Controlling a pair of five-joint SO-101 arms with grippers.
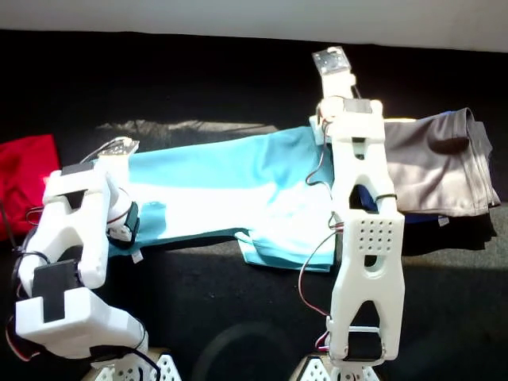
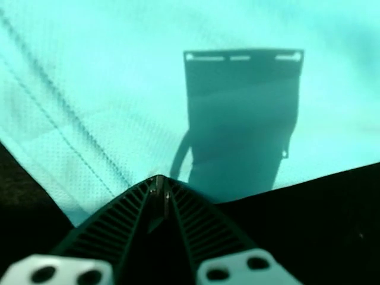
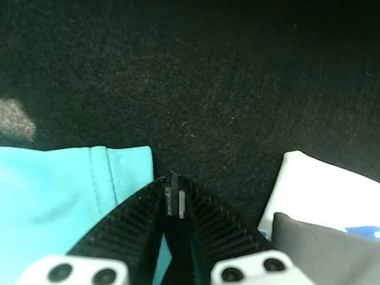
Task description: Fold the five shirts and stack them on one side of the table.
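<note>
Black table [image 1: 198,71], teal shirt [image 1: 214,190] spread across. Pinched at one end by L claw [image 2: 161,185], R claw [image 3: 174,193] closed just beside the other end, prob. for fold.

Red shirt [image 1: 28,178] half past the high view's edge

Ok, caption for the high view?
Two white robot arms over a light blue fabric shirt, folded grey fabric shirt beside it.
</note>
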